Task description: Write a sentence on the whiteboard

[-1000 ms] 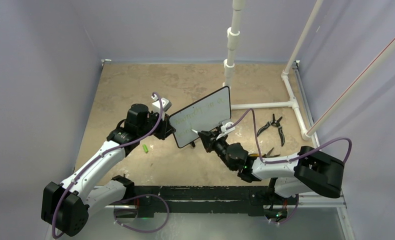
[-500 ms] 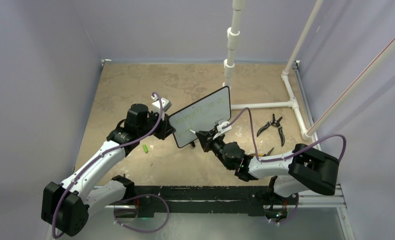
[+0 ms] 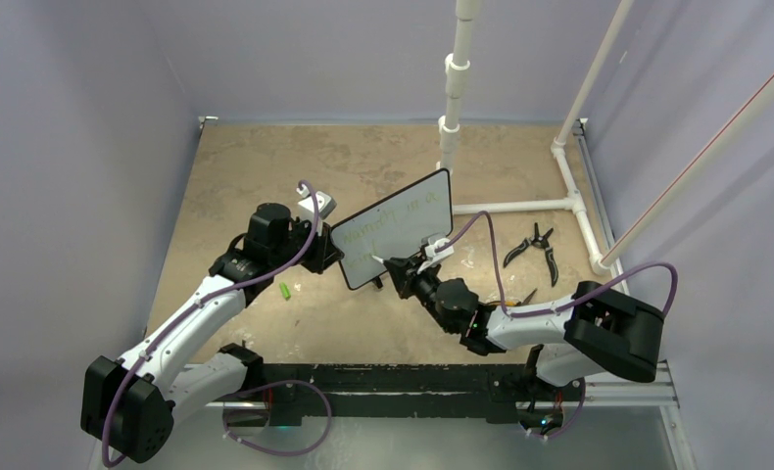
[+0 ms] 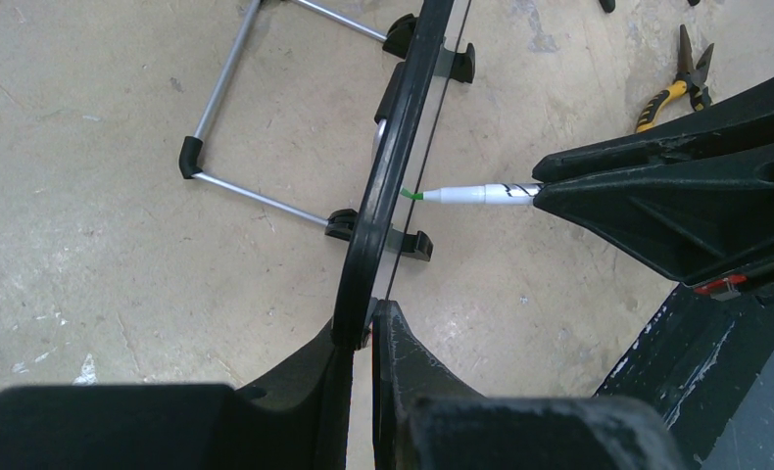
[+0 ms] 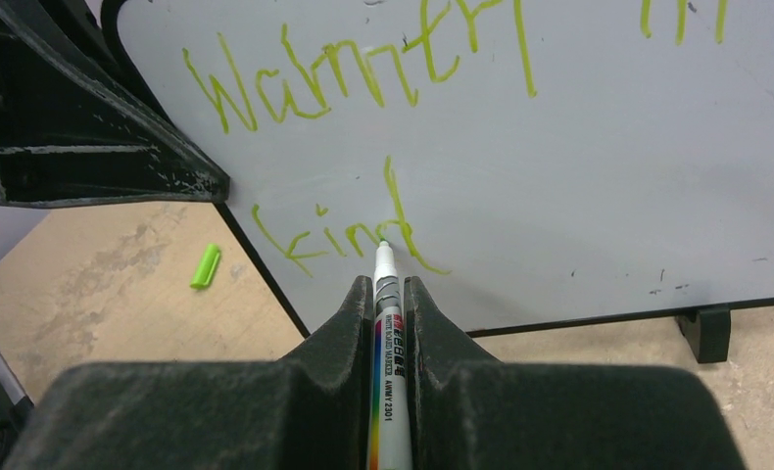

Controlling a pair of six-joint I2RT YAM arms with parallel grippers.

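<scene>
**Progress.** The whiteboard (image 3: 395, 227) stands on its black feet at mid-desk. Its left edge is pinched between the nearly closed jaws of the left gripper (image 4: 362, 338). The right gripper (image 5: 387, 290) is clamped tight on a marker (image 5: 384, 333). The marker tip is set against the board at the foot of the "d" in "kind".

The sentence (image 5: 363, 78) is judged partly done. An upper line beginning "Warm…" runs across and out of the wrist view. The lower line reads only "kind", with blank white to its right. The remaining words are judged outstanding.

**Materials.**
- Board: glossy white face, thin black frame, rounded corners.
- Ink: pale yellow-green, thin strokes.
- Marker: slim white barrel with a rainbow stripe and small print.
- Cap (image 3: 285, 291): green, lying loose on the desk (image 3: 266, 166) beside the board.
- Desk: matte, mottled tan.
- Gripper fingers: matte black, scuffed.
</scene>
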